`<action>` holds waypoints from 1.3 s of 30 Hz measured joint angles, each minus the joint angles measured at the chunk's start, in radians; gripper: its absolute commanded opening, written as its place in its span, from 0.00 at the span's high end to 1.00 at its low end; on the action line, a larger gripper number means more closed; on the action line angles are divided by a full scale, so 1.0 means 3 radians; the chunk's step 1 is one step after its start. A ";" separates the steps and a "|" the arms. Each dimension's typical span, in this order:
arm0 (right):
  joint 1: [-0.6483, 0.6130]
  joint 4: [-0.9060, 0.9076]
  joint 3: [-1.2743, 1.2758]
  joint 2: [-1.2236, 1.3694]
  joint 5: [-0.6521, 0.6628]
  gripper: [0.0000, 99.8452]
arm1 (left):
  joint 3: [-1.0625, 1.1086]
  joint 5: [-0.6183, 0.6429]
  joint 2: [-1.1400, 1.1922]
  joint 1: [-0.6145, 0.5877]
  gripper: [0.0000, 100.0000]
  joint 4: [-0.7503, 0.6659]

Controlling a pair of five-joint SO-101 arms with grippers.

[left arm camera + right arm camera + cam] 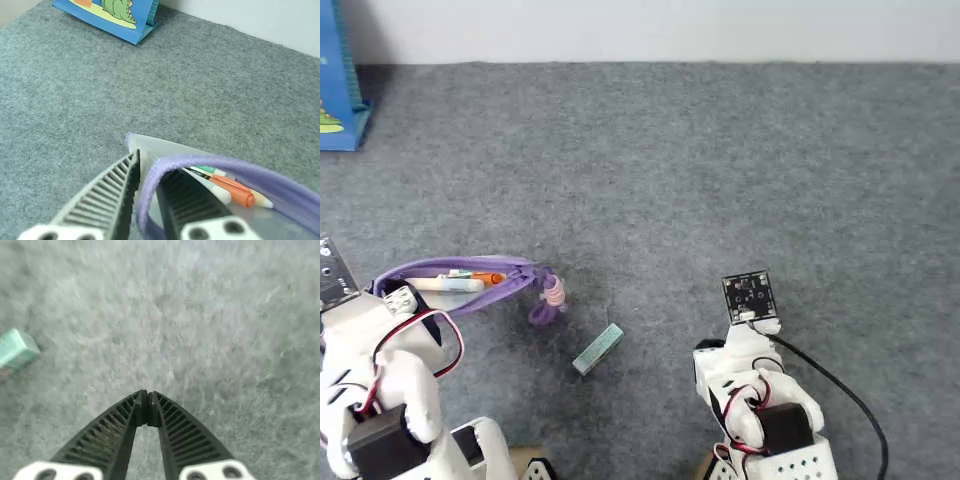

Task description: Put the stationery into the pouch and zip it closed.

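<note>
A: What's the left hand (pixel 146 167) doing?
B: Clamped on the rim of the purple pouch (pixel 280 182) — pens (pixel 225 186) lie inside, the pouch open.
A: And the right hand (pixel 148 399)?
B: Clenched on itself above the grey worktop (pixel 200 315); the green eraser (pixel 598 349) lies between it and the pouch.

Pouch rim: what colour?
The pouch rim is purple; it shows best in the left wrist view.

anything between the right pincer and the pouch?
One thing: a small teal eraser lies on the grey mat between the pouch and the right pincer; the rest is bare mat. The high view shows it.
</note>
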 measured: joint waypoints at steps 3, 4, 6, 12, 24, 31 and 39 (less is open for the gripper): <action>0.0000 0.0092 -0.0312 0.0000 0.0000 0.99 | 0.0000 0.0000 0.0000 0.0000 0.99 0.0000; 0.0000 0.0133 -0.0425 -0.0005 0.0000 0.99 | 0.0000 0.0000 0.0000 0.0000 0.99 0.0000; -0.0107 0.0205 -0.0619 -0.0031 0.0000 0.99 | 0.0041 0.0000 -0.0015 -0.0005 0.99 -0.0005; -0.0660 0.0256 -0.0706 -0.0041 -0.0148 0.99 | 0.0143 -0.0005 -0.0031 -0.0015 0.99 -0.0092; -0.0951 -0.0143 -0.0885 0.0931 -0.0568 0.99 | 0.0143 -0.0005 -0.0031 -0.0015 0.99 -0.0102; -0.1304 -0.0425 -0.1417 0.2179 -0.0849 0.96 | 0.0143 -0.0005 -0.0031 -0.0015 0.99 -0.0102; -0.1724 -0.0844 -0.1908 0.3519 -0.1360 0.67 | 0.0143 -0.0005 -0.0031 -0.0015 0.99 -0.0102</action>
